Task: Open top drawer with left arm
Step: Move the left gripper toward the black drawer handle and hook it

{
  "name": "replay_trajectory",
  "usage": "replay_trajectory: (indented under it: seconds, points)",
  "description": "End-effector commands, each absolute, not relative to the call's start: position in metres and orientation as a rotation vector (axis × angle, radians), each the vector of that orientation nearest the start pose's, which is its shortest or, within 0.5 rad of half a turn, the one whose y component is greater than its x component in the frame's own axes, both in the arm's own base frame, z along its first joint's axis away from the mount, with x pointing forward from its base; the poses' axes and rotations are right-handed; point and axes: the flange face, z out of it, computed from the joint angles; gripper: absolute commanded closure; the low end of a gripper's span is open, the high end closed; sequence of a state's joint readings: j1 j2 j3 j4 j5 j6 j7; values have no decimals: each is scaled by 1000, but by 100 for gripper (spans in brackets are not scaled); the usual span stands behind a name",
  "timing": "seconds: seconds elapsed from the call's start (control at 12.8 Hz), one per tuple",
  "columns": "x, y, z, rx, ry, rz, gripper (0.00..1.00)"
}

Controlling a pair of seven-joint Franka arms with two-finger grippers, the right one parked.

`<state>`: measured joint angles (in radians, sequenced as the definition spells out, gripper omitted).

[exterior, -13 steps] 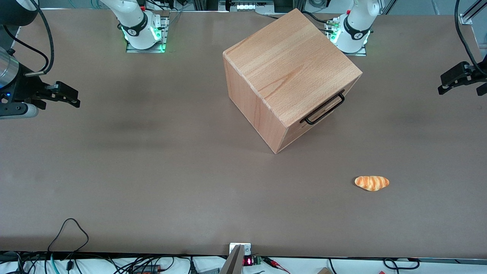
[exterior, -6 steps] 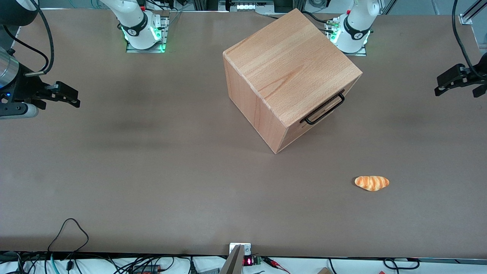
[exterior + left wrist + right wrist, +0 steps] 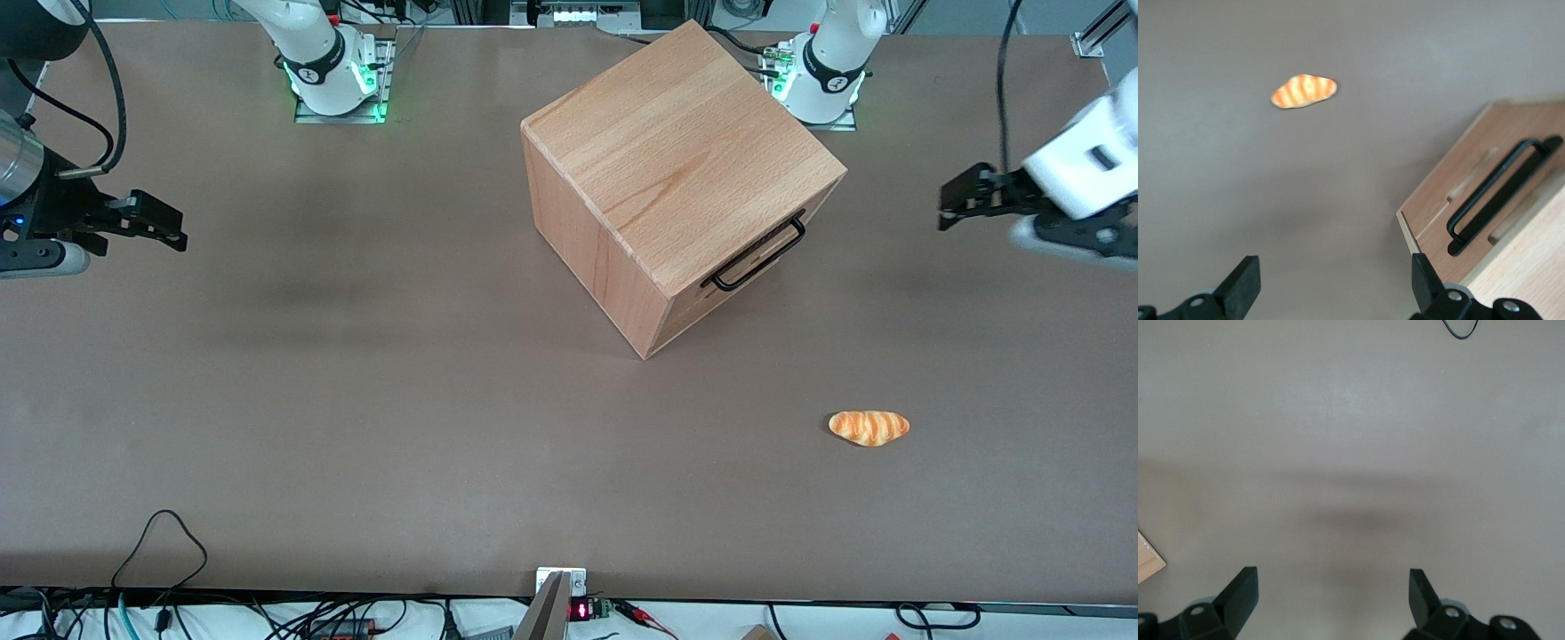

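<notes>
The beech cube cabinet (image 3: 676, 151) stands mid-table, turned at an angle. Its top drawer (image 3: 1438, 200) is shut, flush with the cabinet; its black bar handle (image 3: 756, 256) faces the working arm's end of the table and also shows in the left wrist view (image 3: 1498, 197). The white left arm (image 3: 1080, 169) reaches in from that end. Its black gripper (image 3: 951, 206) hangs above the table, well apart from the handle, pointing down at the table. In the left wrist view the gripper (image 3: 1333, 277) is open and empty, with bare table between its fingers.
An orange striped bread roll (image 3: 869, 428) lies on the brown table nearer the front camera than the cabinet; it also shows in the left wrist view (image 3: 1303, 91). Cables run along the table's front edge (image 3: 160, 533).
The left gripper has moved in from the table's end toward the cabinet, and more of the white arm now shows. The drawer and the roll have not moved.
</notes>
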<state>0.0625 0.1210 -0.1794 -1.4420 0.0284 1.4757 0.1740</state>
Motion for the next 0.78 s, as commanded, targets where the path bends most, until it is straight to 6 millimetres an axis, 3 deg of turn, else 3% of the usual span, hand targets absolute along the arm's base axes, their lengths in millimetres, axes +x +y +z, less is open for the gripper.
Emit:
replay_trajectory:
  seconds: [0.0,0.16,0.47,0.7]
  points:
    - [584,-77,587,-3078,682,174,0]
    - [587,-93,580,-3093,728,143,0]
    - [586,-144,532,-3069,879,179,0]
    - [593,-159,500,-3053,1039,249,0]
